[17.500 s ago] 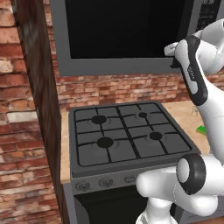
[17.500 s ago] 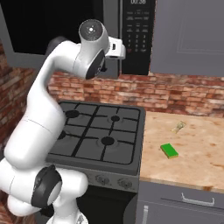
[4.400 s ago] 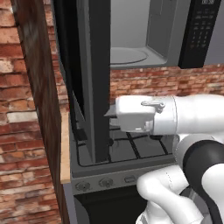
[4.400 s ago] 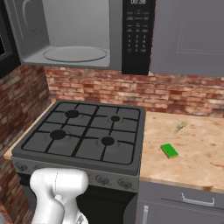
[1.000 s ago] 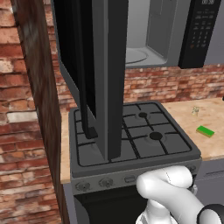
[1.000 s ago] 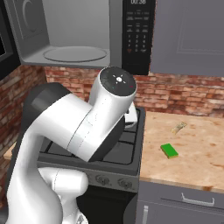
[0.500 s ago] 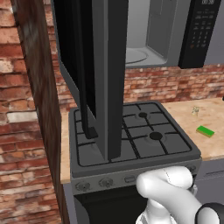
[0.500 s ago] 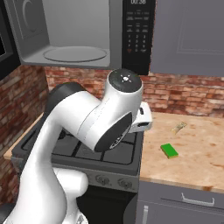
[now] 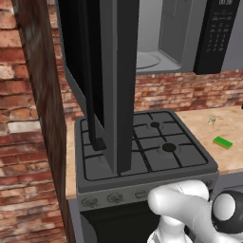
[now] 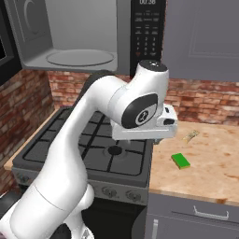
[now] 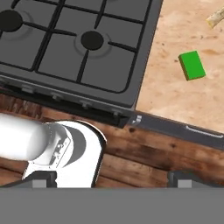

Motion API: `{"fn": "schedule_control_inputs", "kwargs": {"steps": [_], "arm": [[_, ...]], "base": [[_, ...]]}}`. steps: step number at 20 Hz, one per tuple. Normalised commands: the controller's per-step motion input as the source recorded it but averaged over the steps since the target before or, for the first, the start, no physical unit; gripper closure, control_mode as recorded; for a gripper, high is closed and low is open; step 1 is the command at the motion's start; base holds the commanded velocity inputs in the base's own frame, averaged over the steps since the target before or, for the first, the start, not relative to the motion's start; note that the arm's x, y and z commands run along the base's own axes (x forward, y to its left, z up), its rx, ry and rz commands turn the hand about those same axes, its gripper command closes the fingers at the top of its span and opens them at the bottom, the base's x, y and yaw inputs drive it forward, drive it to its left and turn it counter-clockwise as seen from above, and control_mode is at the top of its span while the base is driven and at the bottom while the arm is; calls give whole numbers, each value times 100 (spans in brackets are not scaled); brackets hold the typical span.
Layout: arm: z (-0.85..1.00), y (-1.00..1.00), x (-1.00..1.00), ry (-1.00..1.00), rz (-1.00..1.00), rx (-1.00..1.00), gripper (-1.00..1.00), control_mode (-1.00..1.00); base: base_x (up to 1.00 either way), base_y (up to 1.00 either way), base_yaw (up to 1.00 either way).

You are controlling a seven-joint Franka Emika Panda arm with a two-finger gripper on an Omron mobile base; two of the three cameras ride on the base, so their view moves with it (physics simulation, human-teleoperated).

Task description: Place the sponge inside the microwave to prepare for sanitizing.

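The green sponge [image 9: 222,142] [image 10: 180,161] [image 11: 192,65] lies flat on the wooden counter, right of the stove. The microwave [image 10: 79,42] hangs above the stove with its dark door [image 9: 109,71] swung wide open, showing the light grey inside and the round turntable [image 9: 144,59]. Its black keypad [image 10: 147,32] is on the right. My arm [image 10: 140,107] reaches over the stove's right edge, hand pointing down. In the hand view my gripper [image 11: 113,179] is open, its tips far apart and nothing between them. The sponge sits ahead and to the right of it.
A black gas stove [image 10: 98,144] [image 11: 74,43] fills the space below the microwave. A tiny pale clear object [image 10: 190,136] [image 11: 216,17] lies behind the sponge. The open door hangs over the stove's left half. A brick wall [image 9: 33,142] stands at the left.
My arm has swung further right, from over the stove to its right edge beside the counter. The sponge has stayed put, and the microwave door has been swung open.
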Motion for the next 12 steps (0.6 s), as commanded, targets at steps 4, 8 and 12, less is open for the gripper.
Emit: {"fn": "schedule_control_inputs", "kwargs": {"steps": [4, 8, 12], "arm": [[-30, -43, 23, 12, 0, 6, -100, -100], [-40, -28, 19, -1, 0, 5, -100, -100], [-41, -21, 23, -8, 0, 5, -100, -100]], "base": [[0, 0, 0], [0, 0, 0], [0, 0, 0]]}}
